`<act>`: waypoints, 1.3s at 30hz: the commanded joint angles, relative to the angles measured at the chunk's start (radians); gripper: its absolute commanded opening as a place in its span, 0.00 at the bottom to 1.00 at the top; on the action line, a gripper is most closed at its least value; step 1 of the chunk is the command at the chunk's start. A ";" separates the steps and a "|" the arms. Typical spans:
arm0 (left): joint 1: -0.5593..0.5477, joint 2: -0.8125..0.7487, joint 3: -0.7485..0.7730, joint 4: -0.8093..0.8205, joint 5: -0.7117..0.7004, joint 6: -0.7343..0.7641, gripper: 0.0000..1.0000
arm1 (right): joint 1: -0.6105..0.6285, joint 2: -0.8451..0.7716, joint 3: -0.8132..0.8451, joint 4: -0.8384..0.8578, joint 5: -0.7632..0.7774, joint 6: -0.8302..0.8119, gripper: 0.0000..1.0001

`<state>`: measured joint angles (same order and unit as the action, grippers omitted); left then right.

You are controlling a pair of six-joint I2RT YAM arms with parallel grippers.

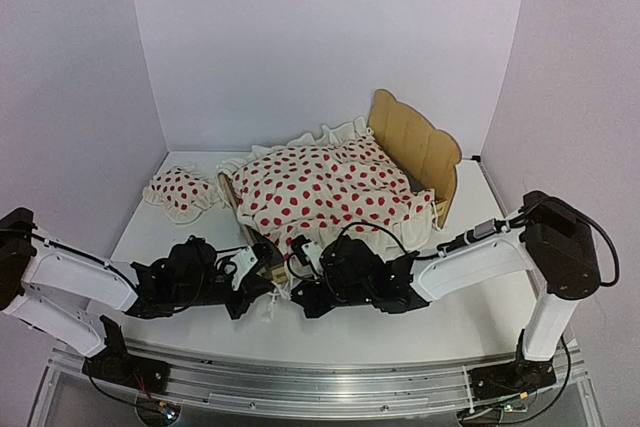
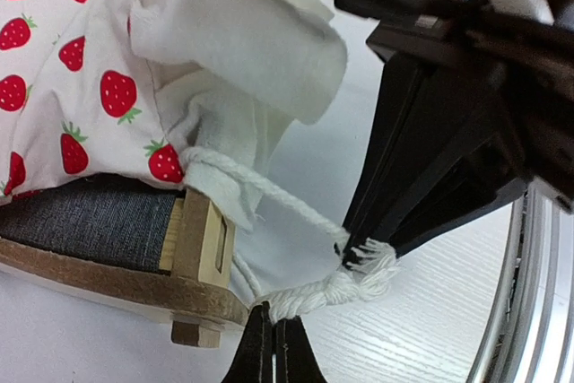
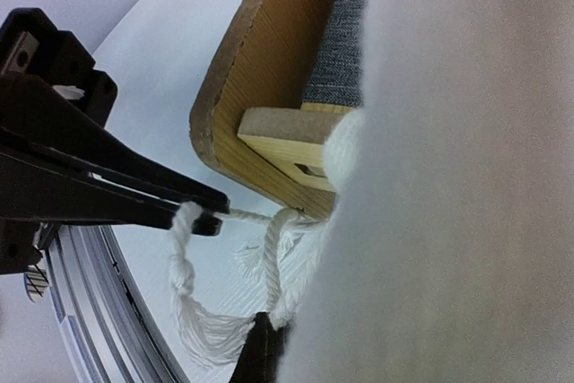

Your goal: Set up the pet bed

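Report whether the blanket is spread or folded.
Spread: the blanket covers the pet bed nearly end to end, edge draping past the foot.

White blanket (image 1: 320, 187) w/ red strawberries, white cord (image 2: 269, 193), tan bed (image 1: 415, 142).

The overhead camera is looking down over the whole table (image 1: 480, 327). Both wrist cameras are sitting close, viewing one corner of the bed (image 2: 108, 280) and its cord (image 2: 314, 298) from opposite sides.
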<state>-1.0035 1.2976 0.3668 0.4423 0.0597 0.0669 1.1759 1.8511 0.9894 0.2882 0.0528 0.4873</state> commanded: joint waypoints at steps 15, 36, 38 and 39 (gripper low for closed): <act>-0.036 0.047 0.161 -0.168 -0.428 -0.179 0.00 | -0.039 -0.080 -0.034 0.005 -0.138 0.034 0.00; -0.067 0.175 0.127 -0.024 -0.186 -0.170 0.00 | -0.045 0.013 0.079 0.028 -0.232 0.031 0.03; -0.067 0.179 0.111 0.006 -0.144 -0.165 0.00 | -0.046 0.019 0.074 0.021 -0.211 0.039 0.10; -0.067 0.182 0.104 0.024 -0.121 -0.161 0.00 | -0.046 0.020 0.070 0.014 -0.203 0.043 0.15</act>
<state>-1.0672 1.4672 0.4982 0.3706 -0.1623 -0.1083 1.1282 1.8535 1.0378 0.2968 -0.1602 0.5180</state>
